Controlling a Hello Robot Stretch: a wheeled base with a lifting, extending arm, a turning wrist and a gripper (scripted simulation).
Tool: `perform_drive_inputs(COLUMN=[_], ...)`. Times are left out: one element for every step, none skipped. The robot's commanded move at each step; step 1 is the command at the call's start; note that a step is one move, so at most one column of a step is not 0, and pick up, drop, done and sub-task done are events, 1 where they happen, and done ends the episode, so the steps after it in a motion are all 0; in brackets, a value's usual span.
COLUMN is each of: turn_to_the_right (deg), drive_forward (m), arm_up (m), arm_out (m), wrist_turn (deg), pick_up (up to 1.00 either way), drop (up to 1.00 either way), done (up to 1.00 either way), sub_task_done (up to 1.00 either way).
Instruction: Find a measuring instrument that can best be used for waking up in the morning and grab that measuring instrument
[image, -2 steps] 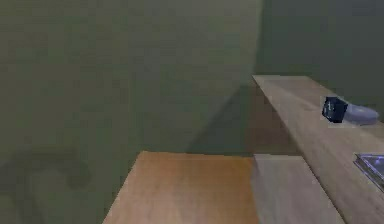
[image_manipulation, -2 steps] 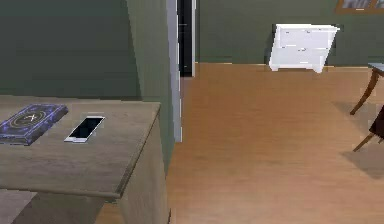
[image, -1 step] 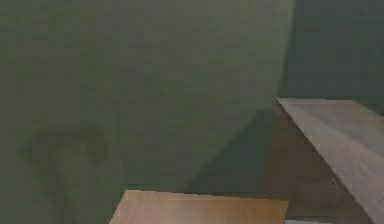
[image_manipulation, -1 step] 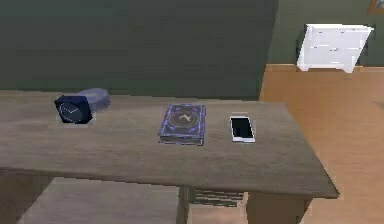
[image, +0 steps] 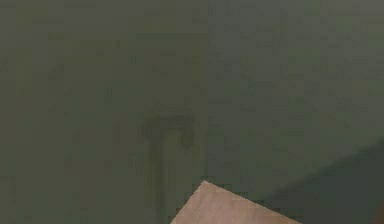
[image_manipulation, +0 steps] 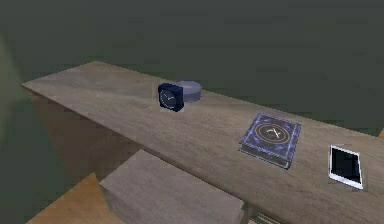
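Little dark alarm clock (image_manipulation: 171, 96) sits midway along the surface (image_manipulation: 90, 85) right against a grey round thing (image_manipulation: 193, 89), so a sloppy reach could shove both or snag the wrong one, and I can't tell the pincer's state.

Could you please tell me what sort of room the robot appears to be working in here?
Probably a bedroom or study corner in a house: a long wooden desk against a dark wall carries a small dark clock, a closed book and a white phone.
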Motion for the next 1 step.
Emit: perform_drive_inputs(turn_to_the_right=[0.0], drive_forward=[0.0], arm_up=[0.5], arm_out=[0.0], wrist_turn=[0.0], pick_up=[0.0], drop=[0.0], done=[0.0], sub_task_done=[0.0])
